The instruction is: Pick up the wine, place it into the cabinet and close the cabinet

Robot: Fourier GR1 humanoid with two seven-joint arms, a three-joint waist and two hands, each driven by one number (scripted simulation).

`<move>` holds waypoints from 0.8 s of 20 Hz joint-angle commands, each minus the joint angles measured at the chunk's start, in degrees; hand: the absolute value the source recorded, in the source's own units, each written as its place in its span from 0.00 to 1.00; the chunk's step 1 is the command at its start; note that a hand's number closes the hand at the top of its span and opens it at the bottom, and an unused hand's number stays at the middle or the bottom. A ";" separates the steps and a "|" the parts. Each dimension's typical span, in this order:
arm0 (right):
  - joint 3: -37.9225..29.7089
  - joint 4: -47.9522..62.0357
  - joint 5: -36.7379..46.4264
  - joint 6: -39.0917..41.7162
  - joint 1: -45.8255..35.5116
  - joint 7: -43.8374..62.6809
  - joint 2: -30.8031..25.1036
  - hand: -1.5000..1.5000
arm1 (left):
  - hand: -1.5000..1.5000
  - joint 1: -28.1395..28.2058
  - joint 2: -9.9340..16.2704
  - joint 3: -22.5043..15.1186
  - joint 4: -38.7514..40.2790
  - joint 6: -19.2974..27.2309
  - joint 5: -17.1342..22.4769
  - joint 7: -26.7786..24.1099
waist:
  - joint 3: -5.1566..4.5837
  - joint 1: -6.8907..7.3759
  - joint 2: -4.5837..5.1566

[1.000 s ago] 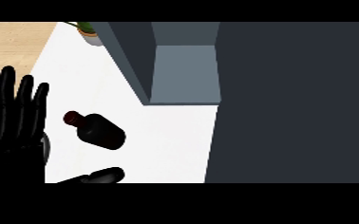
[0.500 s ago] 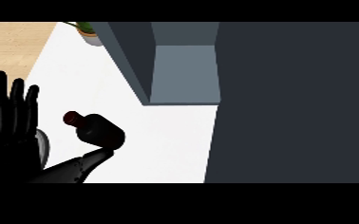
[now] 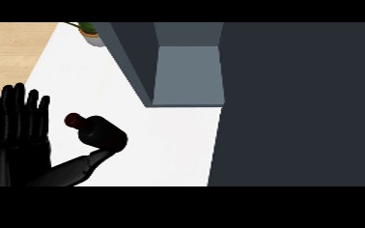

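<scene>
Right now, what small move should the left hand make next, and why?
Probably curl the left hand round the wine bottle. The hand meets the bottle's lower side, but no closed grasp shows. The cabinet stands open, and the left hand's fingers rest open at the left edge.

left hand [image 3: 85,166] now touching wine [image 3: 100,131]

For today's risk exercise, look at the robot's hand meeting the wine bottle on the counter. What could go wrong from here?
1. The left hand meets the wine bottle only at its lower end, with no fingers visibly round it; a push might tip or slide it.
2. The cabinet opening is narrow, and its open door stands close by; the bottle could strike either.
3. The left hand's fingers rest open beside the bottle and could be bumped.
</scene>
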 commanded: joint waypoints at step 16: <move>-2.27 -6.49 -5.73 -0.83 -1.32 4.84 -0.10 0.00 | 0.00 7.32 -0.67 4.03 23.94 -5.04 12.85 -28.27 | 0.00 -0.04 0.05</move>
